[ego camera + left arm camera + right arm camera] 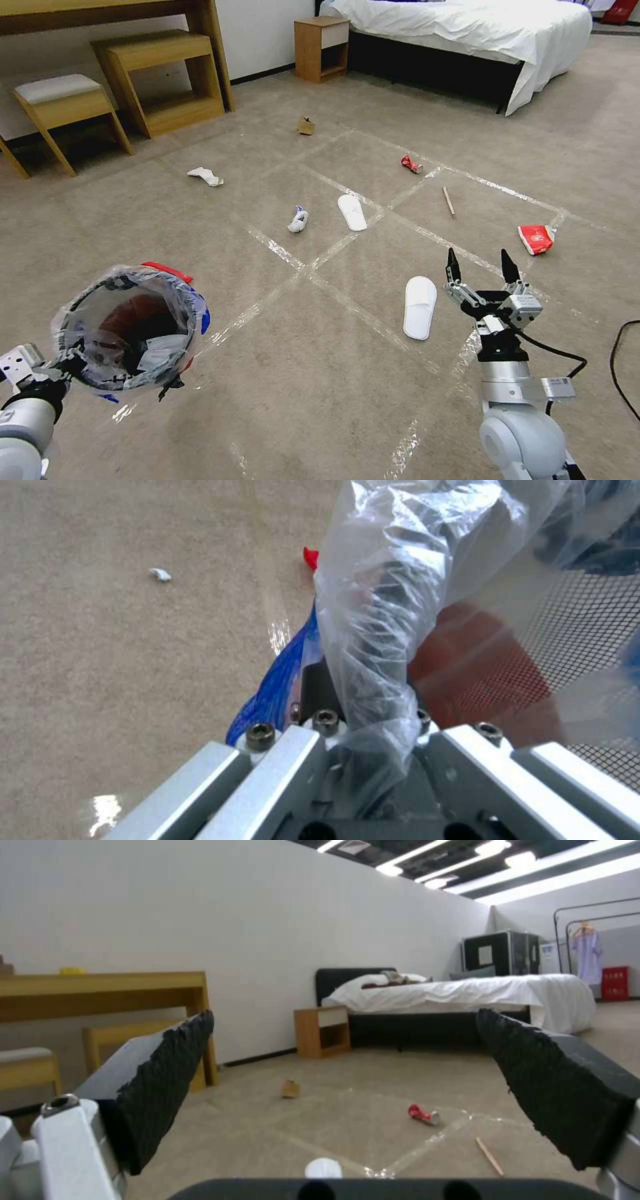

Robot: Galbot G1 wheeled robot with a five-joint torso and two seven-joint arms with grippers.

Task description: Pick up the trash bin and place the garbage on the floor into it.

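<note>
left pincer [63, 363]: near left, clamped on rim of trash bin [130, 327]; bin held off floor [320, 400], tilted, mouth facing up toward head cam. clear liner [380, 605] w/ blue + black print bunched over rim, draped across left pincer body in left wrist view; red bin wall [480, 680] visible through plastic.

right pincer [481, 267]: near right, above floor, jaws apart, nothing between, tips pointing far. black ribbed pads [167, 1080] spread wide in right wrist view.

garbage on floor, inside/around tape grid:
- white slipper [420, 307]: just left of right pincer, flat.
- second white slipper [352, 212]: mid-floor, farther.
- white/blue tissue wad [298, 220]: left of second slipper, near it.
- white wad [205, 176]: far left, outside grid, well apart from rest.
- brown cardboard scrap [307, 126]: far, centre, near nightstand [322, 48].
- red can [411, 164]: far centre-right, crushed, lying on side next to tape line.
- wooden stick [449, 201]: right of can, nearer.
- red wrapper [537, 239]: right, by tape corner, far-right of right pincer.

surroundings: bed [467, 33] w/ white cover far right; wooden tabletop [100, 17] + stool [63, 100] far left; black cable [620, 360] on floor at right edge.
</note>
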